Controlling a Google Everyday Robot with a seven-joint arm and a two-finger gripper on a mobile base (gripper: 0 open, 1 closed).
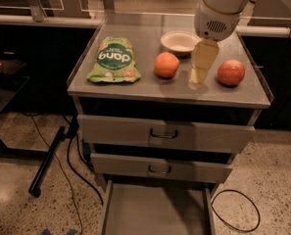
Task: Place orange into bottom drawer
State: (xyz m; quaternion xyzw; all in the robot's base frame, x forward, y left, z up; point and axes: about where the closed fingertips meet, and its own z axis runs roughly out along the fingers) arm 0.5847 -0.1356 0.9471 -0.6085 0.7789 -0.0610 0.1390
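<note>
The orange [166,64] sits on the cabinet top [135,89], clear of the gripper [198,77], which hangs just to its right, between it and the apple [231,72] (the redder, shinier fruit). Whether the gripper is open or closed cannot be told; it appears to hold nothing. Behind the orange stands a white bowl [180,42], and to its left lies a green snack bag [114,60]. Below, the bottom drawer [155,209] is pulled out with its grey floor showing, while the upper drawers [164,133] are closed. On this showing the task has hardly begun: the drawer is ready, but picking up the orange, carrying it down and releasing it all remain. The drawer's front end is cut off by the lower edge, the arm [218,9] by the upper edge, and the bowl's contents cannot be made out.
</note>
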